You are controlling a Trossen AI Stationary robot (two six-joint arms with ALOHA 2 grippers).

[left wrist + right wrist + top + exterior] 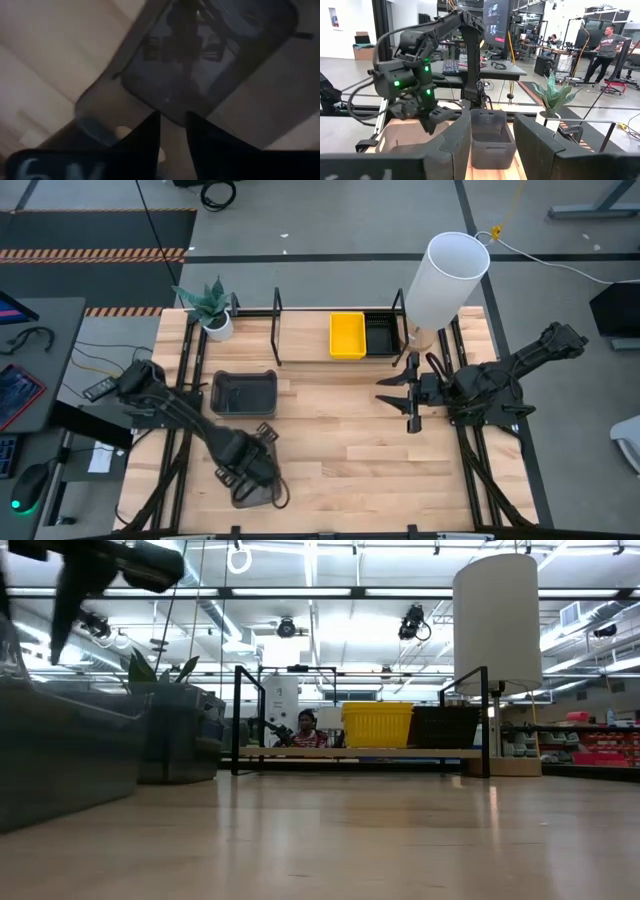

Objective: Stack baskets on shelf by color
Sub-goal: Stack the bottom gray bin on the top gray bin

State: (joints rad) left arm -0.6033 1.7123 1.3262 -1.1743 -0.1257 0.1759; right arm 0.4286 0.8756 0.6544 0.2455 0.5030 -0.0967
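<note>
Your left gripper (262,476) sits at seven o'clock, fingers at the rim of a grey basket (255,490), while your right gripper (400,392) waits spread at three o'clock.

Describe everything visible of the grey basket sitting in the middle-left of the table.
The grey basket is a shallow rectangular tray of smoky, translucent-looking plastic with rounded corners and a slightly flared rim. It sits upright and open side up on the wooden table, in front of the shelf and apart from it. It looks empty. Nothing touches it: the left gripper is at another grey basket nearer the table's front edge, and the right gripper waits off to its right.
</note>
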